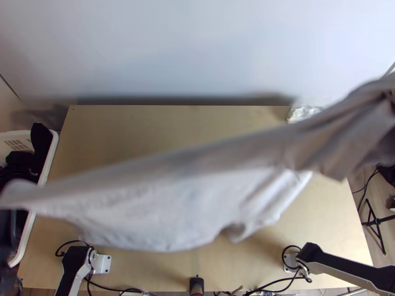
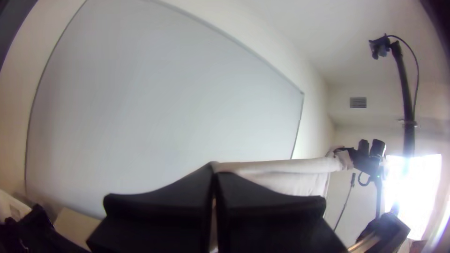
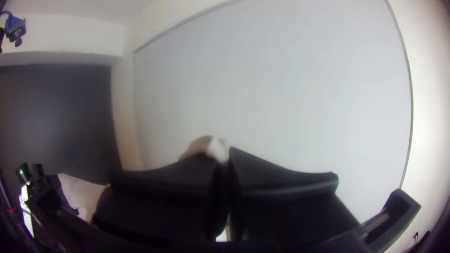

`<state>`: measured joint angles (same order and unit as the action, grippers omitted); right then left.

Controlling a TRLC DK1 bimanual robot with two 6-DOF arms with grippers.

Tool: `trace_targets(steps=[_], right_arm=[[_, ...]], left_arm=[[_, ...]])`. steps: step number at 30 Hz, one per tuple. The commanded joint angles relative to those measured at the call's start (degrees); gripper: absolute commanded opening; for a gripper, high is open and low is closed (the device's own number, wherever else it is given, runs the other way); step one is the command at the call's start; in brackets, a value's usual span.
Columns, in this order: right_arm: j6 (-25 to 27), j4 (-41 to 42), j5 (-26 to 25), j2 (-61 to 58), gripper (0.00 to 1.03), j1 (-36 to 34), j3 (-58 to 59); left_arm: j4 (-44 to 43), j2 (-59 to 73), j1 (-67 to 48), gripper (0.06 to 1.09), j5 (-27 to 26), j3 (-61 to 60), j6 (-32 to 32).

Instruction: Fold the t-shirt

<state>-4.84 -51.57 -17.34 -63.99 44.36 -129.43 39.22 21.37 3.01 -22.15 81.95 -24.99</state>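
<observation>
The t-shirt (image 1: 187,197) is up in the air, over the wooden bench (image 1: 148,128). It is pale, like white and grey, and it goes right across from one side to the other. Its left end is a thin point by the white basket (image 1: 49,163). Its right end is all bunched up with big creases, at the right edge of the top view. The middle sags down, and the bottom edge is wavy.

The left claw (image 2: 213,175) is squeezed nearly closed, and it has a bit of the t-shirt pinched at its tips. In the left wrist view, the cloth goes from there to the other arm's claw. The right claw (image 3: 225,157) is nearly closed too, with a bunch of the cloth pinched at its tips. I can't tell which part of the t-shirt each one has.

Dark clothes (image 1: 19,158) are in the basket. Something shiny and crinkly (image 1: 302,113) is at the bench's far right corner.
</observation>
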Motion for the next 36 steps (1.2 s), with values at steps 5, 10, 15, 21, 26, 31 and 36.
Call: trace_targets(steps=[5, 10, 15, 21, 26, 31, 36], right_arm=[[-10.6, -11.0, 15.5, 1.1, 0.03, -1.4, 2.9], [-10.9, -8.6, 20.3, -1.1, 0.03, -1.7, 13.5], [-10.9, 2.4, 24.2, 0.3, 0.03, -1.8, 31.9], [-12.4, 11.3, 25.6, 1.1, 0.03, -6.7, 43.9], [-15.1, 21.4, 26.6, -3.1, 0.03, -17.6, 47.5], [-15.7, 23.7, 26.6, -9.6, 0.03, -23.4, 48.0], [-15.7, 27.2, 26.5, -13.1, 0.03, -25.0, 50.3]], left_arm=[[10.1, -8.4, -1.1, 0.09, -12.2, -3.1, -6.7], [8.4, -11.9, -6.4, 0.09, -12.1, -15.7, -8.1], [3.7, -13.9, -12.1, 0.09, -10.6, -27.2, -7.5], [0.6, -14.9, -14.2, 0.09, -10.4, -38.1, -6.0], [-2.7, -9.1, -13.8, 0.09, -7.2, -42.6, -2.3], [-6.9, -1.6, -5.7, 0.09, -6.9, -42.5, 1.7], [-9.5, 9.5, 5.3, 0.09, -7.1, -43.2, 7.4]])
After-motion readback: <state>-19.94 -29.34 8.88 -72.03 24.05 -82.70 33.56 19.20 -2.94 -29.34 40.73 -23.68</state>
